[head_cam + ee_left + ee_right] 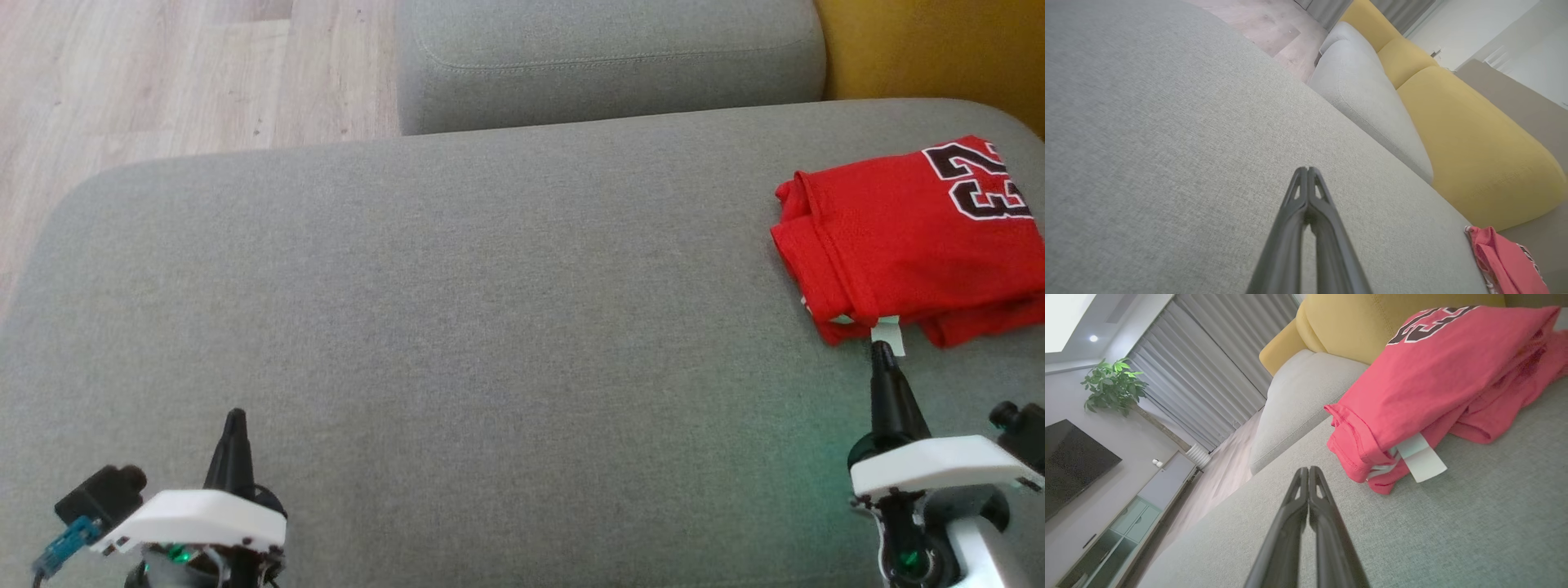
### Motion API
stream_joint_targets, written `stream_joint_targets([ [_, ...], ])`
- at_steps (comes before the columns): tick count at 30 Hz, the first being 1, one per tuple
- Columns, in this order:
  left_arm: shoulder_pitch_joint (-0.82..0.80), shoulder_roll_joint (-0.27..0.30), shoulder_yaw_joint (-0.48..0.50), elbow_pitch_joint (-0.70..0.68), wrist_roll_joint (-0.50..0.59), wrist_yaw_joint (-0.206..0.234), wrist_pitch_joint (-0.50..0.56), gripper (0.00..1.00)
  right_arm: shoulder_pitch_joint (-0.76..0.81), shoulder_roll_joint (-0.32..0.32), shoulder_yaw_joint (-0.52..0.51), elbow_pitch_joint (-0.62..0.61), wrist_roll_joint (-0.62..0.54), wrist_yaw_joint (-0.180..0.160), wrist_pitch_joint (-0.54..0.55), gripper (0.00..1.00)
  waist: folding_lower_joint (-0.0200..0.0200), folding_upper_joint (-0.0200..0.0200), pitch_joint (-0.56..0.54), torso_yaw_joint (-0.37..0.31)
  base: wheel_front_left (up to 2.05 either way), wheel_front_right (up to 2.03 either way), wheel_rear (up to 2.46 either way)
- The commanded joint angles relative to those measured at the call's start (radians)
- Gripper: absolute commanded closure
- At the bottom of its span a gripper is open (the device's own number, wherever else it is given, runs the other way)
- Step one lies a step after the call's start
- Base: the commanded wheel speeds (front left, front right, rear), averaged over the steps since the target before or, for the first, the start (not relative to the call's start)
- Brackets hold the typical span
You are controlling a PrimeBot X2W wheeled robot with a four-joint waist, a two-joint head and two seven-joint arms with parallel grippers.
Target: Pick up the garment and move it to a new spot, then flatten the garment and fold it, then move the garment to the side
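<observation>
Red jersey point(906, 245) lies just at twelve o'clock of the clenched right gripper point(881, 349); the clenched left gripper point(235, 415) is well apart.

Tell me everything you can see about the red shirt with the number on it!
The red shirt is a soft-looking jersey, folded roughly into layers. A black number 23 outlined in white shows on top. A small white label sticks out at its near edge, beside striped trim. It lies on the grey sofa cushion, far to the robot's right. The shut right claw points at the label without gripping it.
</observation>
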Motion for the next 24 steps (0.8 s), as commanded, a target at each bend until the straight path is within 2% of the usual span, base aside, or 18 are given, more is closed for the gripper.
stream_joint_targets([
  [1,-0.063,0.004,0.02,-0.036,-0.036,-0.008,0.006,1.0,-0.043,-0.002,-0.008,-0.041,0.034,0.0,0.009,1.0,0.0,0.0,0.0,0.0,0.0,0.0,0.0],
  [24,-0.074,0.004,0.045,-0.059,-0.291,-0.027,0.072,1.0,-0.041,0.025,-0.054,-0.065,0.268,0.0,0.074,1.0,0.0,0.0,0.005,0.0,0.0,0.0,0.0],
])
